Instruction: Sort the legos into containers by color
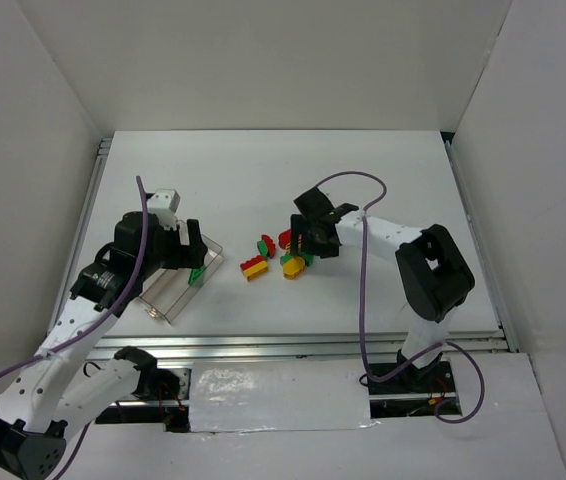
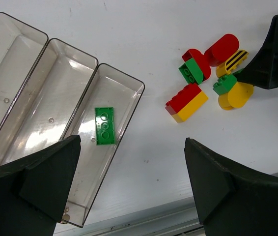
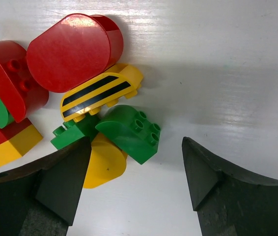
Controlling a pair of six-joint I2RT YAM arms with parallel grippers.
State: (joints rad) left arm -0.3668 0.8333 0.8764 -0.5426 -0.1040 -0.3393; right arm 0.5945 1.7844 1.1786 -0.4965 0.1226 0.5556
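The clear three-compartment tray (image 2: 129,81) lies at the left; it also shows in the top view (image 1: 168,300). One flat green brick (image 2: 104,125) lies in its right compartment. My left gripper (image 2: 132,139) is open and empty above the tray's right edge. The other legos sit in a pile (image 1: 281,255) mid-table. My right gripper (image 3: 135,140) is open just above the pile, its jaws to either side of a green curved brick (image 3: 129,132). Next to it lie a yellow rounded piece (image 3: 104,164), a striped yellow wedge (image 3: 99,91) and a red rounded block (image 3: 72,51).
A red-on-yellow brick (image 2: 187,102) lies at the pile's left, nearest the tray. A red and green rounded piece (image 2: 194,66) lies behind it. White walls enclose the table; a metal rail (image 1: 313,345) runs along its near edge.
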